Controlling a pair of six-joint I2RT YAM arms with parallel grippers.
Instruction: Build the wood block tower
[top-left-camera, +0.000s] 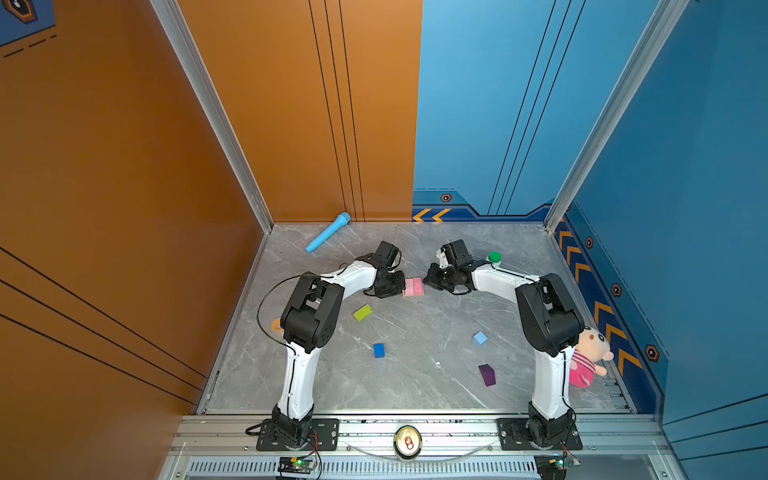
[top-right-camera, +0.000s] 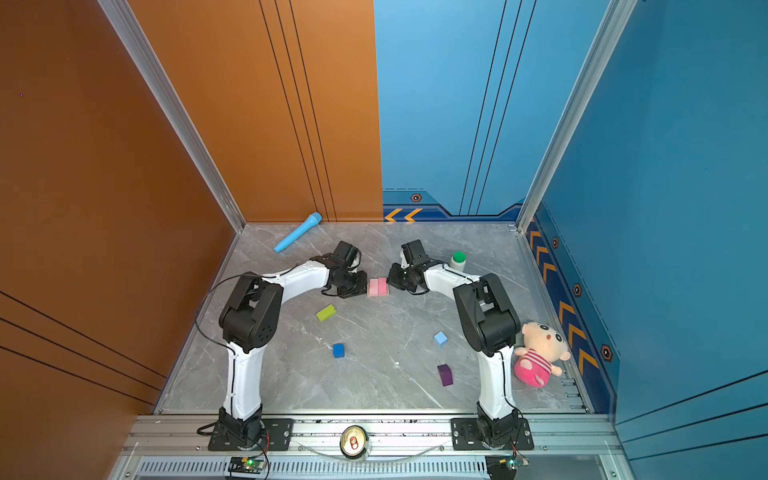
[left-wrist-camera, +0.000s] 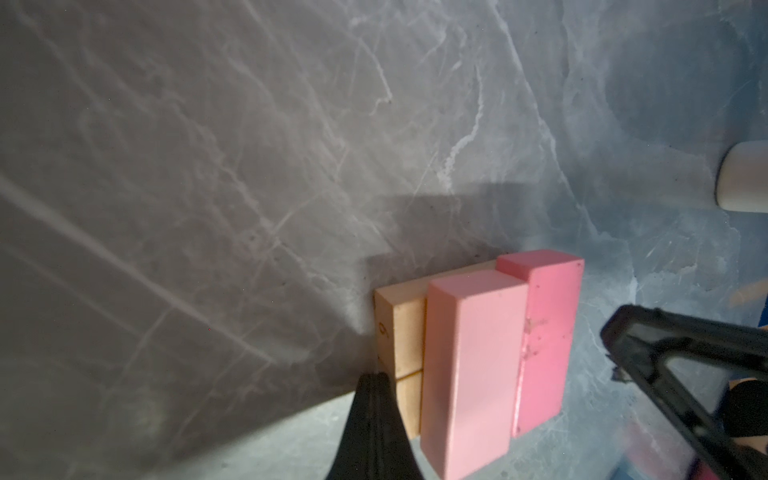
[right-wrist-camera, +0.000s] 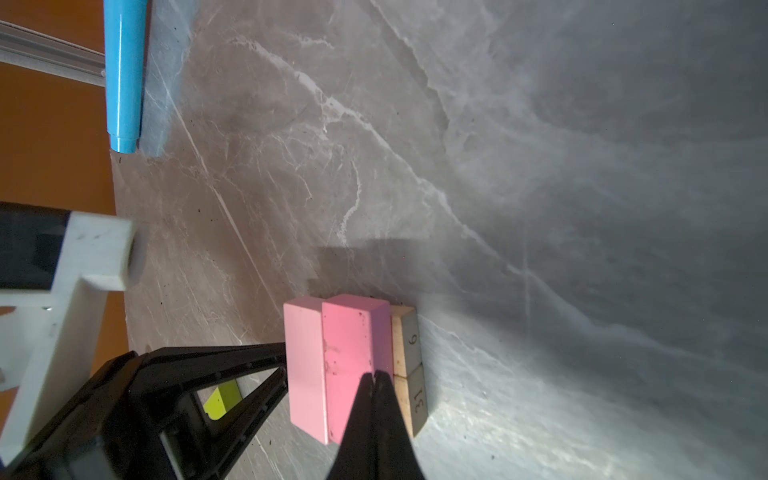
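Note:
The tower (top-left-camera: 413, 286) (top-right-camera: 378, 286) is two pink bars lying side by side on two tan bars. In the left wrist view the pale pink bar (left-wrist-camera: 469, 365) and darker pink bar (left-wrist-camera: 544, 340) cover the tan bars (left-wrist-camera: 405, 332). My left gripper (top-left-camera: 400, 287) (left-wrist-camera: 374, 379) is shut, tip against the stack's left side. My right gripper (top-left-camera: 426, 282) (right-wrist-camera: 376, 376) is shut, tip at the stack's right side, holding nothing. Loose on the table are the lime-green bar (top-left-camera: 362, 312), dark-blue cube (top-left-camera: 378, 350), light-blue cube (top-left-camera: 480, 338) and dark-purple block (top-left-camera: 486, 375).
A light-blue toy microphone (top-left-camera: 328, 237) lies at the back left. A white bottle with a green cap (top-left-camera: 494, 258) stands behind the right arm. A pink plush toy (top-left-camera: 590, 357) sits at the right wall. A can (top-left-camera: 407, 442) rests on the front rail.

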